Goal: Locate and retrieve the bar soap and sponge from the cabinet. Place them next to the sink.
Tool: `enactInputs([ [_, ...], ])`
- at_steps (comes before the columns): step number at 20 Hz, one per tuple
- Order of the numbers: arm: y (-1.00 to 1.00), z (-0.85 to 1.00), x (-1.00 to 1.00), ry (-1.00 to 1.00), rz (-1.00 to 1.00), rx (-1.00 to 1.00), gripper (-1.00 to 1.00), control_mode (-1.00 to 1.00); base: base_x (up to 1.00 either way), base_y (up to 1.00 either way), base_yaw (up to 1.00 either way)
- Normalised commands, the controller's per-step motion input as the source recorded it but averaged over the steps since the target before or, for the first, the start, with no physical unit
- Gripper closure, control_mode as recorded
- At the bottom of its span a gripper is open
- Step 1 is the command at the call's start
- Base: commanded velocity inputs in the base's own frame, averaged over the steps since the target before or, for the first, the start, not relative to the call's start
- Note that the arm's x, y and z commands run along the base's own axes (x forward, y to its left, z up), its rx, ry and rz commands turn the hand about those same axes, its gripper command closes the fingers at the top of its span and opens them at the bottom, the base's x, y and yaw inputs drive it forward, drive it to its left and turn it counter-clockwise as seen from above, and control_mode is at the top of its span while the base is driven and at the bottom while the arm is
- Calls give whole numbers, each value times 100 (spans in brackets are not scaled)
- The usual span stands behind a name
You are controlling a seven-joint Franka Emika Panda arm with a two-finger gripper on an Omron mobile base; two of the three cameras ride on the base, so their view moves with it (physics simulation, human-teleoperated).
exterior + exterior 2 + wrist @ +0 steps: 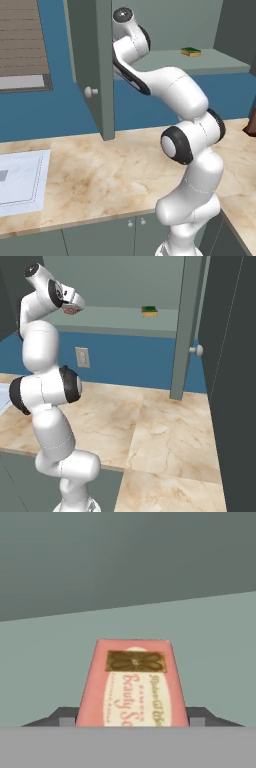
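At nine o'clock in your left base view, the pale flat rectangular sink [22,182] sits in the beige marbled counter [110,175]. The grey-green wall cabinet [95,65] stands open at twelve. In your hand view, the pinkish-red rectangular bar soap [133,684] lies on the shelf between the dark fingertips [62,716]; the jaws look clamped on its sides. The dark green and yellow sponge [190,51] rests at one o'clock.

2 base views flank the arm, sharing the cabinet [95,60] shelf; hand view sits close over the bar soap [132,684].
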Motion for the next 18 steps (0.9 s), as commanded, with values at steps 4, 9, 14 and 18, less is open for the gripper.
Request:
enactInputs([
  [4, -29, 19, -80, -5, -4, 0, 100, -100, 0, 0, 0],
  [9, -44, 6, -98, -7, -1, 1, 100, -100, 0, 0, 0],
  [14, -57, 0, -100, -10, 1, 9, 100, -100, 0, 0, 0],
  [18, -43, -8, -100, -4, 0, 8, 100, -100, 0, 0, 0],
])
